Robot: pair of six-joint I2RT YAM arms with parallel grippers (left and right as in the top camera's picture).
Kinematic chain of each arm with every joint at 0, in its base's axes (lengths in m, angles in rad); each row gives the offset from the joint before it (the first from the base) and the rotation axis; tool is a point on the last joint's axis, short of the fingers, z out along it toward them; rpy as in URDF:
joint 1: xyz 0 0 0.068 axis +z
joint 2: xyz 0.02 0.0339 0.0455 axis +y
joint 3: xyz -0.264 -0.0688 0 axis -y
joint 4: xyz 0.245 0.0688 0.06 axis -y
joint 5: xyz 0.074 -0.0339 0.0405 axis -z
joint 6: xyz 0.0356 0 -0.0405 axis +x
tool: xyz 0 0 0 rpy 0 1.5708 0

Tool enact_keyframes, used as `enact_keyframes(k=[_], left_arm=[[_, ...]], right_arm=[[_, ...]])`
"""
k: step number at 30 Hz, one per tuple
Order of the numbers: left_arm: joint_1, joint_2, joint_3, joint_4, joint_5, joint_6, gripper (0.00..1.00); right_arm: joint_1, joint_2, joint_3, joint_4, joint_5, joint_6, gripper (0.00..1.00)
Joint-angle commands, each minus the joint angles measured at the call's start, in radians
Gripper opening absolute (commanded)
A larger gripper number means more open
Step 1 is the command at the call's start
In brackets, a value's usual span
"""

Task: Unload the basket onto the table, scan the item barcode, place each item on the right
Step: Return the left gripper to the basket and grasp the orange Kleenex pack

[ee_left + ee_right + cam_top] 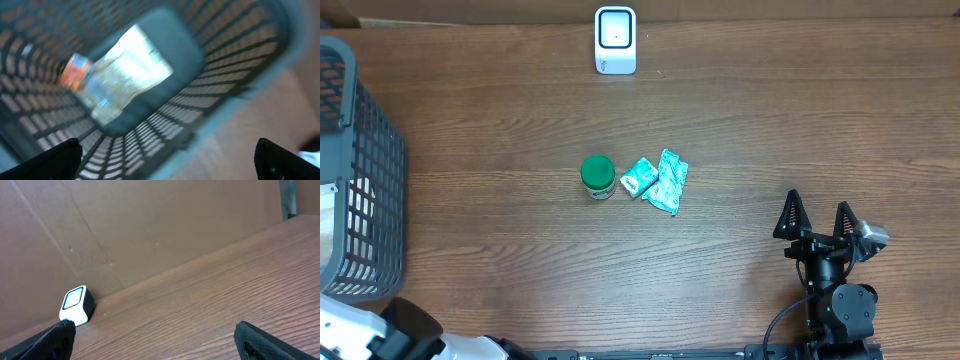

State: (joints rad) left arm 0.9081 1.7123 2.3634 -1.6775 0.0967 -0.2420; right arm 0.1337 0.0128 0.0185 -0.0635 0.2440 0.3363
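Fingers (790,215) of the right gripper (817,218) are spread as wide as they go and grasp nothing. They hang over the wood near the right front of the table (770,120). The left gripper (167,165) is likewise fully spread and empty, poised over the mouth of the grey mesh basket (365,200) at the table's left edge. Its view is blurred, but it shows a clear bag (125,75) with an orange label on the basket floor.

The things to scan lie mid-table, well apart from both grippers. A green-lidded jar (598,176) has a small teal packet (638,178) just beside it, and a longer teal packet (670,182) touches that one. The white scanner (615,40) stands at the far edge by the cardboard wall (150,225). The basket's mesh side stands between the left gripper and the jar.
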Motion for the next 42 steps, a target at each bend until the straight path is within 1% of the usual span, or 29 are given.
enact_keyframes(k=[1,6,8,14,19,21,24,27,29,30,32,33,39,42], left_arm=[[0.035,0.029,-0.111,0.026,-0.075,-0.020,1.00],[0.056,0.029,-0.283,0.138,-0.082,-0.016,1.00],[0.055,0.029,-0.341,0.185,-0.089,0.004,0.99],[0.056,0.029,-0.516,0.319,-0.191,0.064,1.00],[0.056,0.031,-0.612,0.434,-0.250,0.068,1.00],[0.056,0.031,-0.640,0.485,-0.257,0.109,1.00],[0.056,0.031,-0.674,0.560,-0.258,0.189,0.96],[0.061,0.031,-0.710,0.630,-0.269,0.249,0.95],[0.070,0.034,-0.737,0.673,-0.289,0.250,0.94],[0.076,0.034,-0.756,0.704,-0.292,0.251,0.92],[0.088,0.034,-0.792,0.743,-0.319,0.246,0.84],[0.093,0.034,-0.808,0.762,-0.334,0.240,0.83],[0.130,0.034,-0.925,0.903,-0.415,0.238,0.88],[0.153,0.034,-0.975,0.969,-0.420,0.240,0.86]], right_arm=[[0.008,-0.010,-0.011,0.005,0.014,-0.008,1.00],[0.008,-0.010,-0.011,0.005,0.014,-0.008,1.00],[0.008,-0.010,-0.011,0.005,0.014,-0.008,1.00],[0.008,-0.010,-0.011,0.005,0.014,-0.008,1.00],[0.008,-0.010,-0.011,0.005,0.014,-0.008,1.00],[0.008,-0.010,-0.011,0.005,0.014,-0.008,1.00],[0.008,-0.010,-0.011,0.005,0.014,-0.008,1.00],[0.008,-0.010,-0.011,0.005,0.014,-0.008,1.00],[0.008,-0.010,-0.011,0.005,0.014,-0.008,1.00],[0.008,-0.010,-0.011,0.005,0.014,-0.008,1.00],[0.008,-0.010,-0.011,0.005,0.014,-0.008,1.00],[0.008,-0.010,-0.011,0.005,0.014,-0.008,1.00],[0.008,-0.010,-0.011,0.005,0.014,-0.008,1.00],[0.008,-0.010,-0.011,0.005,0.014,-0.008,1.00]])
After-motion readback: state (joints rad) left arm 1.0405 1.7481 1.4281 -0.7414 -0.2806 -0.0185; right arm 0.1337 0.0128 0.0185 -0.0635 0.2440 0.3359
